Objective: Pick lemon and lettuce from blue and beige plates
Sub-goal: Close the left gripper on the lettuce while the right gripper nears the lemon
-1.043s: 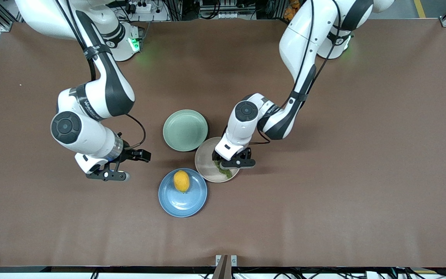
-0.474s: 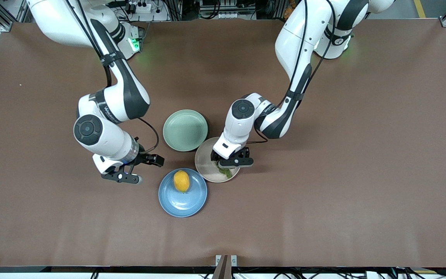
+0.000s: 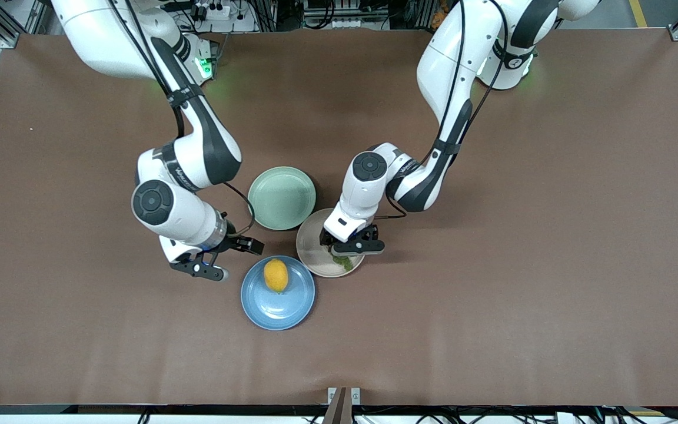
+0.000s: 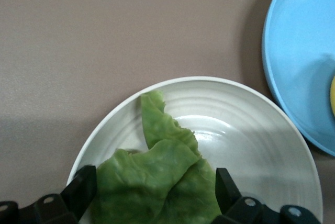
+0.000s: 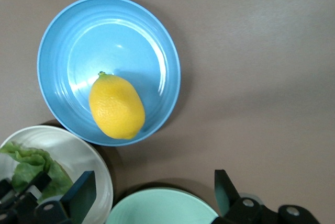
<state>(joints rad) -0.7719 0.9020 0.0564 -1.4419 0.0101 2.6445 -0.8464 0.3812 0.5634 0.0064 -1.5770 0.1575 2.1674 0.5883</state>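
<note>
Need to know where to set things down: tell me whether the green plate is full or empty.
Empty. The green plate shows only its bare glazed inside, while the lemon lies on the blue plate and the lettuce on the beige plate.

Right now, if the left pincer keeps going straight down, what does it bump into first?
Most likely the lettuce. The left pincer is open, pointing down, one finger on each side of the leaf lying on the beige plate. How high above the leaf it is cannot be told.

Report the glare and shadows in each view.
Front view: green lights glow on the arm bases. Right wrist view: a soft highlight sits on the round blue plate, and the yellow lemon shades it. Left wrist view: the beige plate shines faintly.
</note>
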